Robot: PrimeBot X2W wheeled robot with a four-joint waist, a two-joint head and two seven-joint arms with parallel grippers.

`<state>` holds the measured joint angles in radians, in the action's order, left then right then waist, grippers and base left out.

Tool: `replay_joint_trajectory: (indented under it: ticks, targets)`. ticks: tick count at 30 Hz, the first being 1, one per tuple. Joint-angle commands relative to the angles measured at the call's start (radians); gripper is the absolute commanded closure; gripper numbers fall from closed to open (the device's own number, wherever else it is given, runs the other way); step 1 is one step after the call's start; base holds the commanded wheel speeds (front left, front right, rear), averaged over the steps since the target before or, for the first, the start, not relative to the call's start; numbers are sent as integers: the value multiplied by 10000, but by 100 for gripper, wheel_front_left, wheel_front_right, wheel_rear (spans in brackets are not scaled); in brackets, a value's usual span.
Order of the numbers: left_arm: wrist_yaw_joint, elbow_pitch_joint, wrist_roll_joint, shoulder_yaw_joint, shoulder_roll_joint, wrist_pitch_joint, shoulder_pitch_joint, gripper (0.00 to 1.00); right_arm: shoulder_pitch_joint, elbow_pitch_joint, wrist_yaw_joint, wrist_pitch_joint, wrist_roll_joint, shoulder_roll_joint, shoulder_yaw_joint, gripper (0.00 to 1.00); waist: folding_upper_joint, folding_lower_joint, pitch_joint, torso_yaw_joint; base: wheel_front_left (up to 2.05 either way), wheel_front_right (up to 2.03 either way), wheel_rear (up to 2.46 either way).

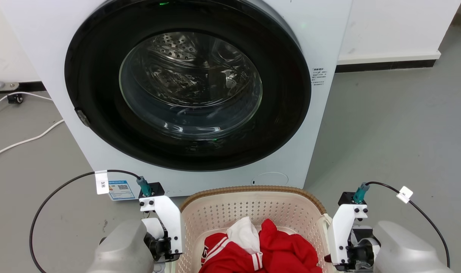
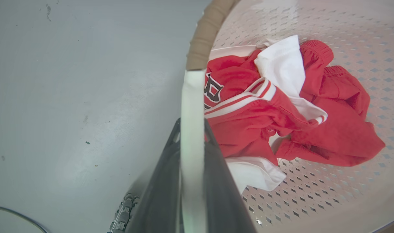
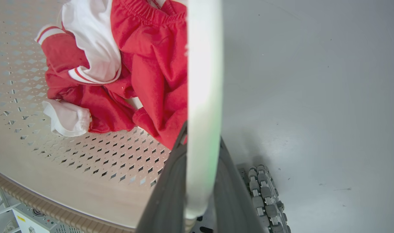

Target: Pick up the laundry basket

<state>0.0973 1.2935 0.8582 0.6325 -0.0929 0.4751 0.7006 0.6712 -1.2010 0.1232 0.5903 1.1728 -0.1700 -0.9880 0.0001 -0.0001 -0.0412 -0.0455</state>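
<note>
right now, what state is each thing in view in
white front-loading washer: round glass door shut
cream perforated plastic laundry basket: upright, holding clothes
red and white clothes: crumpled inside the basket
left tool: shut on the basket's white handle
right tool: shut on the other white handle

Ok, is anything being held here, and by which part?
The laundry basket, by its sides: the left end effector is closed on the left white handle, the right end effector on the right white handle.
</note>
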Motion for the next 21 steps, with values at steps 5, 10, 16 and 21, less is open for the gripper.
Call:
replay_joint_trajectory:
  ticks: [5,10,16,21]
  targets:
    - [93,-93,119,13,187,-20,21,100,132,137,136,-92,156,165,-54,100,-1,1,25,13,0,0,0]
    - [73,-91,144,40,228,-9,68,100,164,186,136,-181,204,125,-120,100,-1,1,41,41,0,0,0]
    - [44,-93,290,-55,236,-47,132,100,138,178,136,-276,243,93,-188,100,-1,1,50,71,0,0,0]
    - [49,-91,296,-2,181,-13,164,100,78,154,137,-262,313,133,-227,100,-1,1,38,62,0,0,0]
